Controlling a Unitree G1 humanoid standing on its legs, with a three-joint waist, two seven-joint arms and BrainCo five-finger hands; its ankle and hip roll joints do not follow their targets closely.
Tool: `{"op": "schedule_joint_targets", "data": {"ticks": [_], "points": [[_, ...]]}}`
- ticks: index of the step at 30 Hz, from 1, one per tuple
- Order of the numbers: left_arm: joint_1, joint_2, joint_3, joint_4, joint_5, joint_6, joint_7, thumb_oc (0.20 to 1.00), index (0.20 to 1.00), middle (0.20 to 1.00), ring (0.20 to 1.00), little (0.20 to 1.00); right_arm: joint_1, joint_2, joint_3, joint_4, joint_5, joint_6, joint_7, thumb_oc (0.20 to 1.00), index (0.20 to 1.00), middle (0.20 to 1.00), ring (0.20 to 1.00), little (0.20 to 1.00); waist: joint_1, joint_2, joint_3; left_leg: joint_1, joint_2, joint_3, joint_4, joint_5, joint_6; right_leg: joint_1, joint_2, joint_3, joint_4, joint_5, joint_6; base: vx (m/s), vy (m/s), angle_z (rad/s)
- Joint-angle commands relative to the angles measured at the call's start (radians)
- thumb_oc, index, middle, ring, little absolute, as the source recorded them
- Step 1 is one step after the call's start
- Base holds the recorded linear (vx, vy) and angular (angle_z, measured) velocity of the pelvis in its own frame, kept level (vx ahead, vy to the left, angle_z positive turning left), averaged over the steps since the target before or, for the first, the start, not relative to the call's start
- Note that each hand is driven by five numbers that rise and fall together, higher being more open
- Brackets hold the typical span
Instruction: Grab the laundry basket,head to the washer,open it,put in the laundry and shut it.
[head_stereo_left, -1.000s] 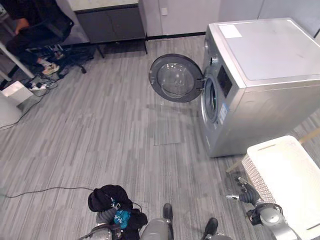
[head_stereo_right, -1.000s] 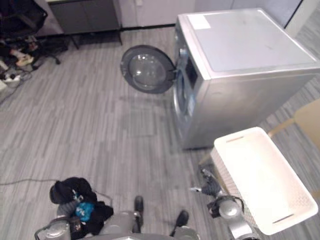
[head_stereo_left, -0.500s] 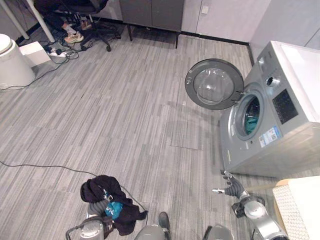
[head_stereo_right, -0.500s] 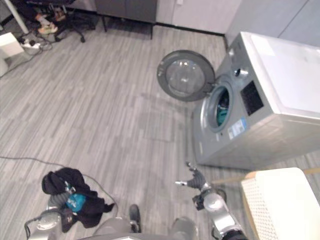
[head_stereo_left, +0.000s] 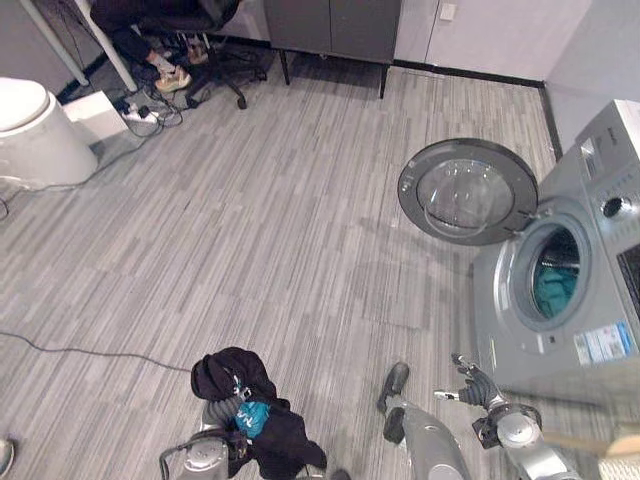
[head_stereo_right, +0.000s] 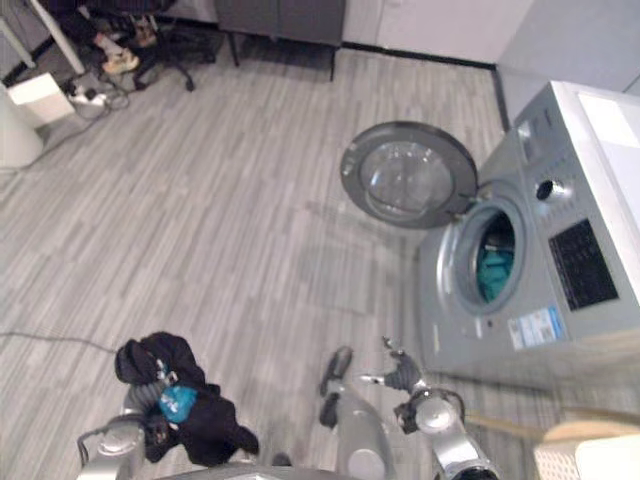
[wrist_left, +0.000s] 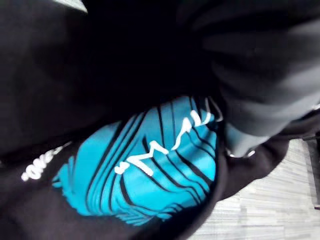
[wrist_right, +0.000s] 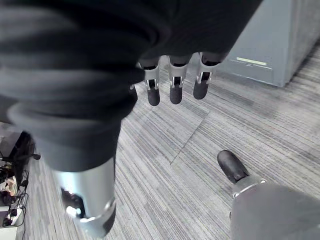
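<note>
Laundry: a black garment (head_stereo_left: 240, 395) with a teal printed patch (head_stereo_left: 248, 418), bunched over the left hand (head_stereo_left: 215, 412) and draped down past the wrist. Left fingers buried in the cloth, so impossible to tell from the head views or the left wrist view whether curled round it or merely under it. Seen up close in the left wrist view, black folds with the teal print (wrist_left: 145, 162) pressed right against the hand.

Right hand (head_stereo_left: 478, 388) held low toward the front-loading washing machine (head_stereo_left: 575, 300), fingers (wrist_right: 172, 85) straight and relaxed, grasping nothing, bare floor beyond the fingertips. Washer door (head_stereo_left: 468, 190) swung wide open, well beyond the right fingertips; teal cloth (head_stereo_left: 555, 290) already lying in the drum (head_stereo_left: 548, 285).

Judged soft, light and limp: no stiffness, likely to sag, trail and slip off straight fingers. Best taken by gathering the bunched middle into the palm rather than pinching an edge, so that loose ends do not drag or snag on the drum's rim. Not fragile; a firm squeeze does no harm.
</note>
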Motion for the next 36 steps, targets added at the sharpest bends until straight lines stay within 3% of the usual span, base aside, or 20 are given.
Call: {"op": "schedule_joint_targets", "data": {"ticks": [1, 3, 4, 6, 7, 10, 11, 13, 15, 16, 19, 21, 24, 25, 26, 28, 29, 32, 35, 36], "points": [[0.013, 0.053, 0.003, -0.090, 0.042, -0.044, -0.015, 0.200, 0.200, 0.200, 0.200, 0.200, -0.022, -0.032, 0.004, -0.080, -0.005, -0.041, -0.011, 1.000, 1.000, 1.000, 1.000, 1.000, -0.012, -0.011, -0.032, -0.097, 0.107, -0.041, 0.149, 0.039, -0.043, 0.112, -0.002, 0.053, -0.133, 0.024, 0.195, 0.19, -0.196, -0.18], [0.002, 0.055, -0.018, -0.094, 0.036, -0.043, -0.031, 0.200, 0.200, 0.200, 0.200, 0.200, -0.027, -0.054, -0.002, -0.090, 0.007, -0.046, -0.017, 1.000, 1.000, 1.000, 1.000, 1.000, -0.019, -0.012, -0.026, -0.187, 0.156, -0.036, 0.391, 0.165, -0.069, 0.162, 0.044, 0.085, -0.132, -0.029, 0.136, 0.28, -0.281, -0.37], [-0.007, 0.052, -0.026, -0.085, 0.038, -0.043, -0.028, 0.200, 0.200, 0.200, 0.200, 0.200, -0.028, -0.061, -0.006, -0.087, 0.006, -0.045, -0.021, 1.000, 1.000, 1.000, 1.000, 1.000, -0.022, -0.027, -0.022, -0.210, 0.143, -0.031, 0.410, 0.193, -0.055, 0.170, 0.037, 0.090, -0.136, -0.033, 0.115, 0.27, -0.240, -0.64], [-0.025, 0.052, -0.038, -0.075, 0.037, -0.041, -0.027, 0.200, 0.200, 0.200, 0.200, 0.200, -0.031, -0.073, -0.011, -0.079, -0.002, -0.041, -0.028, 1.000, 1.000, 1.000, 1.000, 1.000, -0.018, -0.044, -0.017, -0.284, 0.148, -0.025, 0.443, 0.149, -0.027, 0.197, 0.041, 0.125, -0.142, -0.062, 0.106, 0.26, -0.104, -1.15], [-0.030, 0.053, -0.047, -0.075, 0.037, -0.042, -0.029, 0.200, 0.200, 0.200, 0.200, 0.200, -0.030, -0.080, -0.024, -0.080, 0.007, -0.043, -0.036, 1.000, 1.000, 1.000, 1.000, 1.000, -0.017, -0.056, -0.016, -0.341, 0.131, -0.030, 0.389, 0.098, -0.005, 0.224, 0.046, 0.168, -0.156, -0.071, 0.116, 0.26, -0.036, -0.88], [-0.023, 0.057, -0.053, -0.086, 0.039, -0.044, -0.030, 0.200, 0.200, 0.200, 0.200, 0.200, -0.029, -0.084, -0.036, -0.077, 0.016, -0.046, -0.042, 1.000, 1.000, 1.000, 1.000, 1.000, -0.009, -0.065, -0.010, -0.391, 0.106, -0.050, 0.313, 0.066, 0.005, 0.245, 0.053, 0.227, -0.164, -0.079, 0.127, 0.28, 0.056, -0.65], [-0.015, 0.058, -0.053, -0.093, 0.035, -0.044, -0.024, 0.200, 0.200, 0.200, 0.200, 0.200, -0.034, -0.087, -0.036, -0.069, 0.017, -0.048, -0.047, 1.000, 1.000, 1.000, 1.000, 1.000, 0.006, -0.061, -0.001, -0.435, 0.069, -0.127, 0.183, 0.111, -0.003, 0.273, 0.077, 0.289, -0.170, -0.087, 0.126, 0.27, 0.110, -1.38], [-0.015, 0.055, -0.053, -0.095, 0.023, -0.050, -0.014, 0.200, 0.200, 0.200, 0.200, 0.200, -0.045, -0.086, -0.029, -0.059, 0.017, -0.052, -0.052, 1.000, 1.000, 1.000, 1.000, 1.000, 0.029, -0.052, 0.015, -0.465, 0.030, -0.252, 0.084, 0.198, -0.025, 0.295, 0.108, 0.358, -0.155, -0.099, 0.125, 0.27, 0.139, -1.38], [-0.018, 0.055, -0.057, -0.095, 0.020, -0.051, -0.013, 0.200, 0.200, 0.200, 0.200, 0.200, -0.049, -0.086, -0.028, -0.053, 0.016, -0.054, -0.053, 1.000, 1.000, 1.000, 1.000, 1.000, 0.035, -0.048, 0.019, -0.476, 0.025, -0.295, 0.057, 0.223, -0.029, 0.302, 0.117, 0.388, -0.147, -0.103, 0.127, 0.14, 0.121, -1.67], [-0.012, 0.053, -0.058, -0.095, 0.018, -0.057, -0.014, 0.200, 0.200, 0.200, 0.200, 0.200, -0.048, -0.086, -0.026, -0.047, 0.008, -0.056, -0.049, 1.000, 1.000, 1.000, 1.000, 1.000, 0.039, -0.038, 0.019, -0.454, 0.027, -0.343, 0.011, 0.221, -0.028, 0.302, 0.138, 0.453, -0.116, -0.120, 0.136, 0.20, 0.258, -2.32], [-0.019, 0.058, -0.072, -0.075, 0.037, -0.064, -0.021, 0.200, 0.200, 0.200, 0.200, 0.200, -0.054, -0.082, -0.010, -0.039, -0.017, -0.054, -0.040, 1.000, 1.000, 1.000, 1.000, 1.000, 0.030, -0.043, 0.005, -0.415, 0.040, -0.284, 0.023, 0.198, -0.008, 0.295, 0.127, 0.505, -0.094, -0.120, 0.144, 0.16, 0.258, -2.06], [-0.017, 0.078, -0.069, -0.081, 0.055, -0.070, -0.021, 0.200, 0.200, 0.200, 0.200, 0.200, -0.063, -0.071, 0.002, -0.048, -0.023, -0.054, -0.027, 1.000, 1.000, 1.000, 1.000, 1.000, 0.027, -0.049, -0.002, -0.366, 0.061, -0.177, 0.010, 0.167, 0.014, 0.277, 0.114, 0.545, -0.053, -0.115, 0.165, 0.13, 0.206, -1.24], [-0.018, 0.093, -0.056, -0.096, 0.057, -0.074, -0.013, 0.200, 0.200, 0.200, 0.200, 0.200, -0.080, -0.056, 0.016, -0.044, -0.036, -0.054, -0.016, 1.000, 1.000, 1.000, 1.000, 1.000, 0.046, -0.052, -0.009, -0.312, 0.087, -0.062, -0.024, 0.152, 0.022, 0.255, 0.072, 0.436, -0.047, -0.097, 0.185, 0.04, 0.076, -1.69], [-0.018, 0.093, -0.056, -0.096, 0.057, -0.074, -0.013, 0.200, 0.200, 0.200, 0.200, 0.200, -0.080, -0.056, 0.016, -0.044, -0.036, -0.054, -0.016, 1.000, 1.000, 1.000, 1.000, 1.000, 0.046, -0.052, -0.010, -0.313, 0.087, -0.062, -0.025, 0.152, 0.022, 0.255, 0.072, 0.436, -0.047, -0.097, 0.185, 0.06, 0.003, -1.73], [-0.015, 0.092, -0.025, -0.101, 0.047, -0.073, -0.001, 0.200, 0.200, 0.200, 0.200, 0.200, -0.097, -0.034, 0.028, -0.052, -0.040, -0.061, -0.007, 1.000, 1.000, 1.000, 1.000, 1.000, 0.079, -0.045, -0.023, -0.250, 0.113, 0.053, -0.068, 0.140, 0.008, 0.254, -0.015, 0.091, -0.082, -0.080, 0.181, 0.14, -0.024, -1.45], [-0.012, 0.093, -0.013, -0.094, 0.047, -0.067, 0.001, 0.200, 0.200, 0.200, 0.200, 0.200, -0.102, -0.033, 0.031, -0.050, -0.048, -0.057, -0.009, 1.000, 1.000, 1.000, 1.000, 1.000, 0.079, -0.037, -0.034, -0.209, 0.128, 0.099, -0.086, 0.120, 0.001, 0.237, -0.036, -0.011, -0.096, -0.065, 0.195, 0.15, -0.069, -1.51], [-0.017, 0.095, -0.007, -0.085, 0.046, -0.067, 0.007, 0.200, 0.200, 0.200, 0.200, 0.200, -0.104, -0.030, 0.031, -0.044, -0.053, -0.054, -0.011, 1.000, 1.000, 1.000, 1.000, 1.000, 0.072, -0.032, -0.033, -0.196, 0.135, 0.120, -0.090, 0.118, 0.000, 0.208, -0.046, -0.033, -0.094, -0.049, 0.202, 0.11, -0.109, -2.06], [-0.026, 0.091, -0.012, -0.069, 0.054, -0.073, 0.008, 0.200, 0.200, 0.200, 0.200, 0.200, -0.089, -0.030, 0.015, -0.044, -0.046, -0.050, -0.015, 1.000, 1.000, 1.000, 1.000, 1.000, 0.048, -0.026, -0.033, -0.176, 0.137, 0.134, -0.090, 0.096, -0.001, 0.188, -0.041, 0.025, -0.106, -0.049, 0.218, 0.16, -0.124, -0.93], [-0.024, 0.066, -0.025, -0.071, 0.063, -0.074, 0.000, 0.200, 0.200, 0.200, 0.200, 0.200, -0.052, -0.034, -0.011, -0.042, -0.035, -0.046, -0.023, 1.000, 1.000, 1.000, 1.000, 1.000, 0.025, -0.012, -0.036, -0.178, 0.139, 0.146, 0.001, 0.050, -0.006, 0.213, -0.034, 0.058, -0.146, -0.033, 0.207, 0.17, -0.148, 0.09], [-0.028, 0.052, -0.033, -0.078, 0.050, -0.072, -0.003, 0.200, 0.200, 0.200, 0.200, 0.200, -0.046, -0.051, -0.030, -0.043, -0.024, -0.046, -0.035, 1.000, 1.000, 1.000, 1.000, 1.000, 0.014, 0.000, -0.032, -0.196, 0.163, 0.142, 0.099, 0.045, -0.019, 0.231, -0.021, 0.072, -0.158, -0.043, 0.195, 0.10, -0.111, 0.07]]}}
